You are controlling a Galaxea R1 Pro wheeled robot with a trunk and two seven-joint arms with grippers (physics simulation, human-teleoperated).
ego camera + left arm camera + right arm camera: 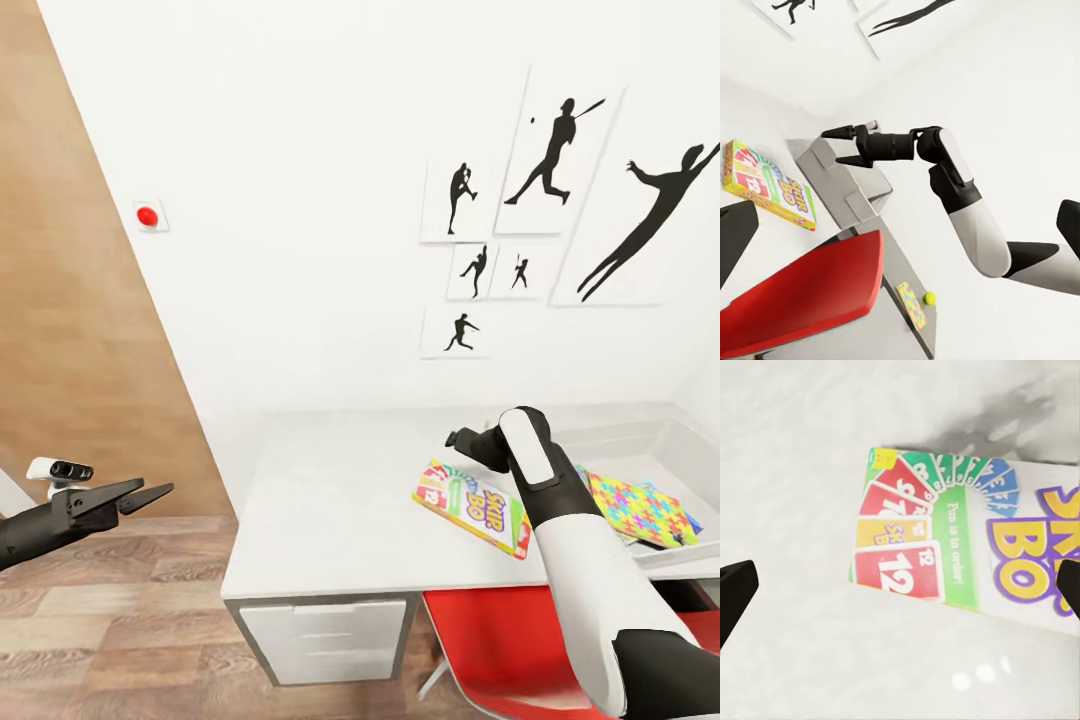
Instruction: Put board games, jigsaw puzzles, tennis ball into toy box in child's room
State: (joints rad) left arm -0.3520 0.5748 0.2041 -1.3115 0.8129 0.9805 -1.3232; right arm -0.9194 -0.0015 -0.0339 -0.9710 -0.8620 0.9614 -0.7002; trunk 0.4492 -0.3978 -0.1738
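**Lining up on the Skip-Bo box**

Head view: the Skip-Bo box [472, 506] lies flat on the pale desk [330, 520], near its front edge; just to its side, the toy box [655, 445] sits at the desk's far end with a mosaic puzzle [640, 508] already lying in it; the right gripper [462, 438] hangs over the desk just behind the game box, but how far its fingers are spread cannot be read from here; the left gripper [150, 493] is held out over the wood floor, well apart from the desk, fingers wide open and empty; a red chair [500, 640] is tucked under the desk's front.

Left wrist view: the right gripper [840, 146] shows from the side, fingers [832, 133] clearly spread and holding nothing; the game box [769, 184] lies on the desk close by; a tennis ball [929, 298] and a second puzzle [912, 305] rest on a lower grey section further along.

Right wrist view: the game box [967, 540] sits below and between the two dark fingertips [735, 589], which stand wide at either edge of the picture.

The step in hand looks like picking up this box; it is thin and flat, so a grip across its short width, near an edge, should hold better than a pinch from above; the wrist seems skewed to the box, so squaring up first would be wise; lower slowly, since the fingers must reach the desk surface to get under or around the edges.
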